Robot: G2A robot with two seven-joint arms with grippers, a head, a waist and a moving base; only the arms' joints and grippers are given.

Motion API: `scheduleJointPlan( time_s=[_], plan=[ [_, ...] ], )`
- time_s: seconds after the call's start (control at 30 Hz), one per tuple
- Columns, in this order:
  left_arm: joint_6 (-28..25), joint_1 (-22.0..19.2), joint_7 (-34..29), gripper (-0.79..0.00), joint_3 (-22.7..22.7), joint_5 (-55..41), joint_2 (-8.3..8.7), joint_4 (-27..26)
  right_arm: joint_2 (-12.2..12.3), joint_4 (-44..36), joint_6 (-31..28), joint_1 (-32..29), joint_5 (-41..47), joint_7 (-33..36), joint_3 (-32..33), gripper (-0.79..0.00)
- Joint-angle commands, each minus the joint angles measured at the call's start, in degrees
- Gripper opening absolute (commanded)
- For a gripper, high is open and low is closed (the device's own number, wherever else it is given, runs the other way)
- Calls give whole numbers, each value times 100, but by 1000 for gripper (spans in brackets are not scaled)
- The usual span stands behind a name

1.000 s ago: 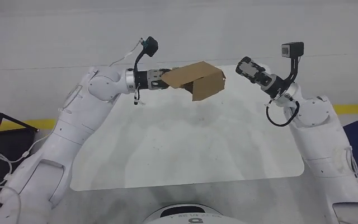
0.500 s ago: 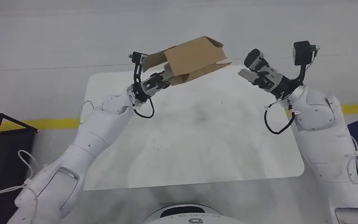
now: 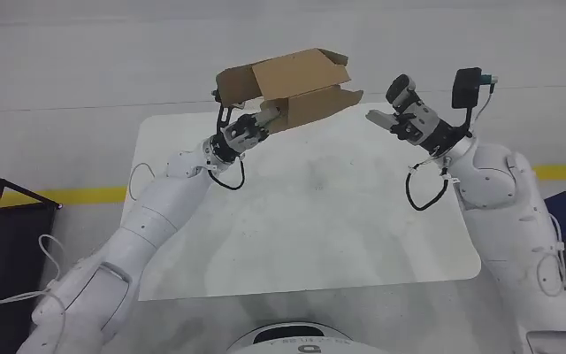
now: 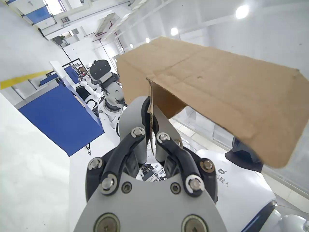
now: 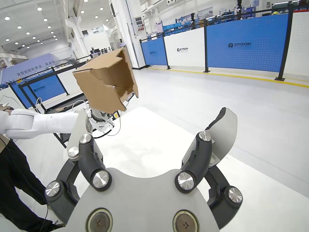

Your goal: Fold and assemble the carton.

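Note:
A brown cardboard carton [image 3: 287, 87], opened into a tube with loose flaps, is held in the air above the table's far edge. My left gripper [image 3: 268, 112] is shut on one of its flaps; the left wrist view shows the fingers [image 4: 135, 119] pinching the flap's edge under the carton [image 4: 212, 88]. My right gripper [image 3: 392, 102] is open and holds nothing, level with the carton and a short way to its right. In the right wrist view the open fingers [image 5: 224, 131] frame the carton [image 5: 106, 83] farther off.
The white table [image 3: 309, 230] lies below both arms, with a bare top. Grey floor with a yellow line [image 3: 71, 195] surrounds it. Blue partition panels [image 5: 246, 47] stand in the room behind.
The left arm has raised the carton slightly and tilted it. The right gripper has shifted slightly toward the carton.

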Motion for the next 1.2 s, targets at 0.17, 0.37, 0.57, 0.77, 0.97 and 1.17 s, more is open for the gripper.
scheduleJointPlan(
  time_s=[0.17,0.37,0.57,0.77,0.97,1.17],
  plan=[
    [323,253,-12,-785,-330,386,75,-325,13,-81,-919,95,-953,-237,95,-289],
    [528,458,-220,-785,-588,439,106,-557,14,-150,-1321,145,-1484,-494,167,-449],
    [601,615,-351,-785,-766,458,95,-671,12,-235,-1691,197,-1562,-589,82,-557],
    [669,730,-403,-785,-843,552,51,-746,22,-377,-1939,178,-1543,-587,14,-539],
    [769,769,-447,-785,-868,639,-7,-793,43,-446,-1939,147,-1539,-543,-15,-496],
    [829,801,-478,-785,-913,726,-53,-807,83,-538,-1939,105,-1540,-491,-34,-610]
  ],
)
